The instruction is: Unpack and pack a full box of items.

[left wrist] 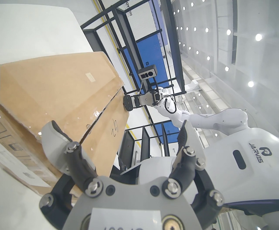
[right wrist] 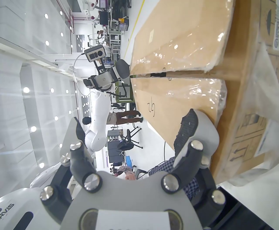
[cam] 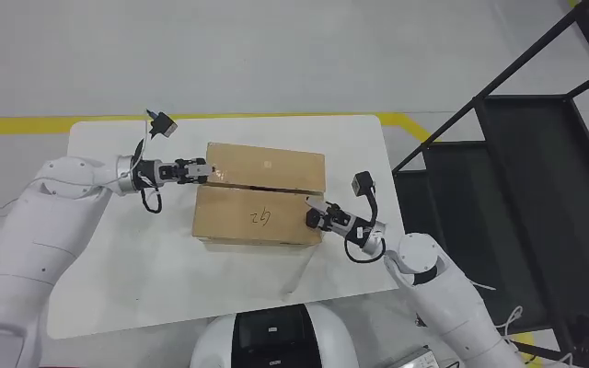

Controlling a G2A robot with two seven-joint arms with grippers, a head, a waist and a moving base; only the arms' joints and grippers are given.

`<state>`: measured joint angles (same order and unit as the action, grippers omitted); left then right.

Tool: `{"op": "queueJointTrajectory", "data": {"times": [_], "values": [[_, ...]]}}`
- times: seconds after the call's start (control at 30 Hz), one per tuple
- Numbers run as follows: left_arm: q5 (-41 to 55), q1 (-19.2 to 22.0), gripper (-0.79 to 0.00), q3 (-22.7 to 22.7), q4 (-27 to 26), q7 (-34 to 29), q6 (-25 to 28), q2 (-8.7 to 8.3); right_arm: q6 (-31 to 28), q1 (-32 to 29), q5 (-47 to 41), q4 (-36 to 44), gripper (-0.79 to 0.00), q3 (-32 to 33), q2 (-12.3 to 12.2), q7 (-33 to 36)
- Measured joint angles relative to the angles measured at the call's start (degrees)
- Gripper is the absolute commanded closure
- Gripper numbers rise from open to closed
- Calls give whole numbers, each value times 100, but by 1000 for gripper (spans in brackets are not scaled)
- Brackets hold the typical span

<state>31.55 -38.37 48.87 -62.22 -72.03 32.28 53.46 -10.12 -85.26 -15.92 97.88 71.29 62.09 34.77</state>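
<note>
Likely robotics lab: desks point(right wrist: 115, 27), monitors point(right wrist: 103, 17).

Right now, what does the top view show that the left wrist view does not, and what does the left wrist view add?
Top view: the whole white table, the black steps beside the table. Left wrist view: the left gripper open, printed labels on the box's side, ceiling lights. Both: the box, the seam between its closed flaps, the handwritten mark, the right gripper at the far end.
</note>
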Motion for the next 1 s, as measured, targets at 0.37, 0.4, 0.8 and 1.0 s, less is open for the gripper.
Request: {"op": "queueJointTrajectory", "data": {"times": [0.37,0.4,0.8,1.0], "values": [[-317,-51,-785,-129,24,-78,-79,-52,-142,-196,-47,162,-785,227,-14,-113],[-296,-47,-785,-131,33,-81,-83,-50,-185,-260,-10,217,-785,282,-23,-140],[-144,-30,-785,-118,47,-102,-104,-33,-94,-1152,1002,676,-785,860,-126,-526],[-144,-31,-785,-118,47,-101,-103,-33,-125,-884,1242,474,-785,565,-89,-500]]}}
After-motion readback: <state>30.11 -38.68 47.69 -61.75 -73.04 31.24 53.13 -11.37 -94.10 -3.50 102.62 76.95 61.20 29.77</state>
